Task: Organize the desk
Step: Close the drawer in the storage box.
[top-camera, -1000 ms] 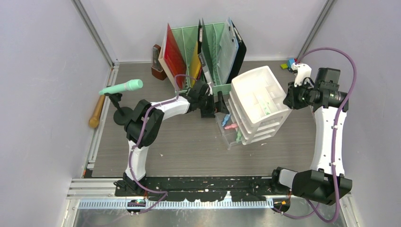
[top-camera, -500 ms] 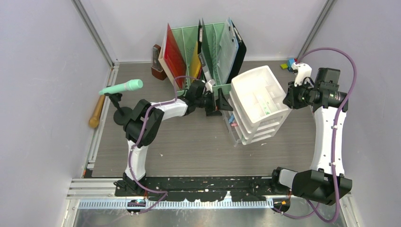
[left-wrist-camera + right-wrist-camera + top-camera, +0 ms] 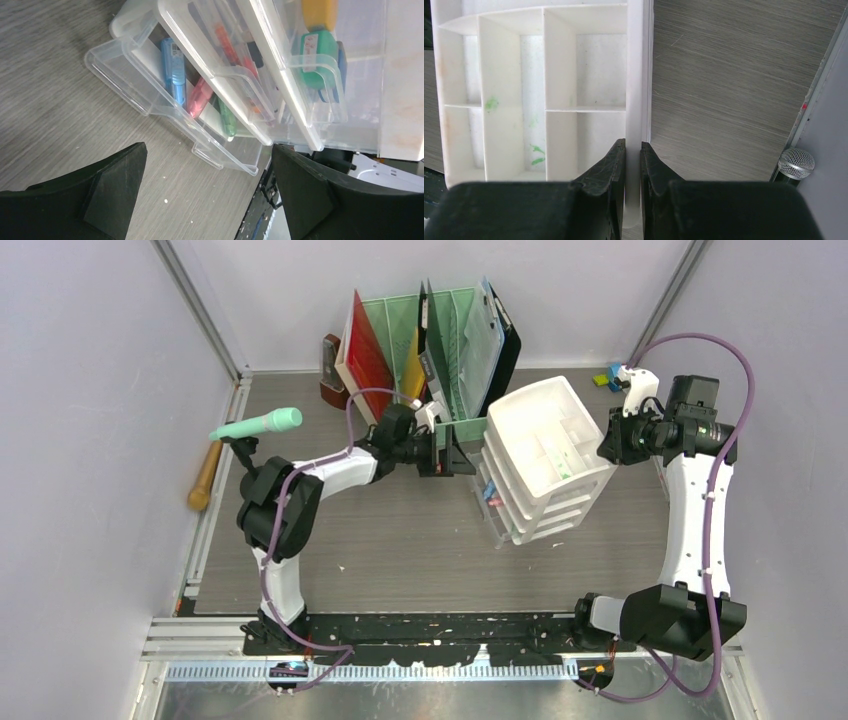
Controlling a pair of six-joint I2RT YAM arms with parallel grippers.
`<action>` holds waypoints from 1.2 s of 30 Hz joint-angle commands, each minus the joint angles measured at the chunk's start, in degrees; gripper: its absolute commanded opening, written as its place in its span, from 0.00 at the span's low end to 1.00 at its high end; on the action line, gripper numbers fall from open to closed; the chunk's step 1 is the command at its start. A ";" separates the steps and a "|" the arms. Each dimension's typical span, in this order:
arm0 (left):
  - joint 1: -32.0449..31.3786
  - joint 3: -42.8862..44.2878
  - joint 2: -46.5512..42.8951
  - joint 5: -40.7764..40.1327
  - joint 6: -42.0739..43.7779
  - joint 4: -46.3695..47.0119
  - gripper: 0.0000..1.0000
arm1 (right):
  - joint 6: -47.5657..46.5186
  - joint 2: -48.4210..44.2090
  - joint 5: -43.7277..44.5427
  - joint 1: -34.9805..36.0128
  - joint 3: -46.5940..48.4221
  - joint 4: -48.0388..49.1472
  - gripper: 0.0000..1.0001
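Observation:
The desk is grey-brown wood grain. A white drawer unit stands on it right of centre, its open-top compartment tray empty. My right gripper is shut on the tray's right rim, one finger on each side of the white wall. My left gripper hangs open just left of the drawer fronts, holding nothing. In the left wrist view the clear bottom drawer sticks out a little and holds a blue pen, a pink marker and a green marker.
A mint-green file rack with coloured folders stands behind the left gripper. A teal microphone on a black stand is at the left, a wooden handle lies by the left rail, and small coloured items sit at the back right.
The bottom drawer, pulled far out a second ago, has slid back into the unit. My left gripper has drawn back to the left, still open. The right gripper kept its grip.

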 commanded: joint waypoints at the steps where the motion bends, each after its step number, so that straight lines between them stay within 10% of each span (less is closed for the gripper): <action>1: -0.20 -3.45 0.82 4.05 -6.27 8.75 1.00 | 0.82 2.45 -0.31 0.59 -0.81 -2.40 0.07; 13: -3.71 -5.33 15.66 5.78 -33.11 51.43 0.97 | 1.73 3.33 -0.67 0.80 -2.21 -1.17 0.07; 36: -6.96 0.91 28.39 4.15 -46.31 68.54 1.00 | 2.78 4.07 -0.01 1.33 -2.81 -0.55 0.06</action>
